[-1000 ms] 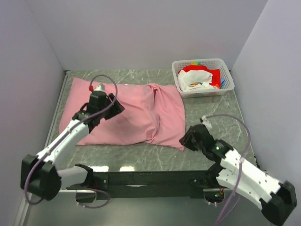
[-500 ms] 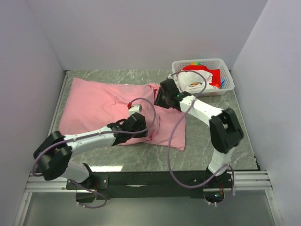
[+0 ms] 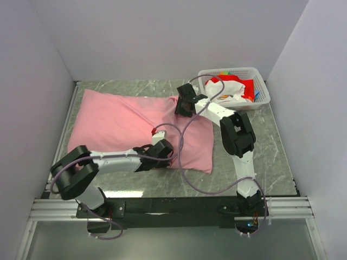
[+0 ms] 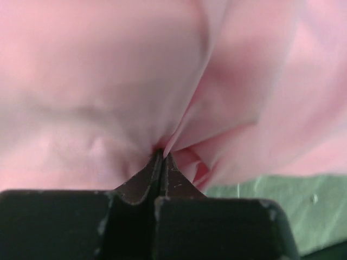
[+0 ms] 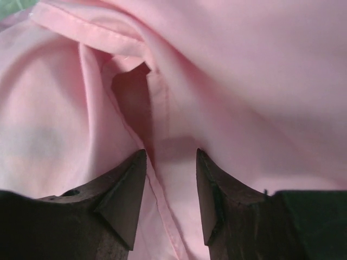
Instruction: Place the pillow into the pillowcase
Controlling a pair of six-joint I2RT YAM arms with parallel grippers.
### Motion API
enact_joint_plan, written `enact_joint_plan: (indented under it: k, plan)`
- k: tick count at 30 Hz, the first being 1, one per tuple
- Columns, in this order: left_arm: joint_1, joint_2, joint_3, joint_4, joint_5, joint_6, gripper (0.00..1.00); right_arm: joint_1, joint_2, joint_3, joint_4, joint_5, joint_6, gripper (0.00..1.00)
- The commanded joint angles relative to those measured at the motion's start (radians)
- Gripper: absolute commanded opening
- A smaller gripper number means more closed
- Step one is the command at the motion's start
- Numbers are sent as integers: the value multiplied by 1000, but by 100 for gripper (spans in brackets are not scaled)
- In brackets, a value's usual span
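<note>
Bare table [image 3: 276, 157] lies open at four o'clock; basket [image 3: 238, 106] blocks one o'clock; pillowcase [image 3: 114, 122] sprawls from nine round to twelve.

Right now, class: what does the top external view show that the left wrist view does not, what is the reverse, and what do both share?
Only the top external view: the whole outline of the pillowcase, the right gripper at its far edge, and a white basket of clothes at the far right. Only the left wrist view: the left gripper close up, jaws shut on a pinched fold of the fabric. Both: pink pillowcase cloth and the green marbled table. Neither shows the pillow.
</note>
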Motion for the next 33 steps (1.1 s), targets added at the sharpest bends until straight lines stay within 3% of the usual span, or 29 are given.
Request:
enact_joint_plan:
  k: [1, 7, 10, 11, 14, 20, 22, 23, 25, 31, 33]
  plan:
    - [-12, -103, -61, -63, 83, -78, 1, 0, 32, 36, -42, 53, -15, 47]
    - [-38, -170, -99, -74, 129, -94, 1, -4, 43, 27, -34, 73, -31, 46]
    - [-57, -183, -103, -95, 135, -96, 1, -6, -1, 4, -52, 101, -38, 26]
    - [-63, -195, -107, -95, 140, -97, 1, -9, -23, -31, -49, 104, -38, 14]
    - [-78, -230, -130, -98, 155, -107, 1, -15, -118, -112, -11, 96, -34, 0]
    - [-91, -282, -159, -129, 164, -113, 1, -15, -296, -242, 27, 69, -27, 0]
    - [-95, -298, -165, -130, 169, -116, 1, -17, -316, -253, 38, 63, -25, 6]
    - [-95, -308, -166, -130, 170, -116, 1, -14, -312, -243, 35, 63, -31, 17]
    - [-97, -325, -166, -138, 170, -114, 1, -12, -277, -228, 29, 49, -33, 18]
    - [-103, -353, -174, -150, 169, -111, 1, -1, -163, -137, 20, 33, -53, 37]
    - [-103, -353, -179, -149, 170, -111, 1, 8, -114, -103, -12, 55, -56, 38]
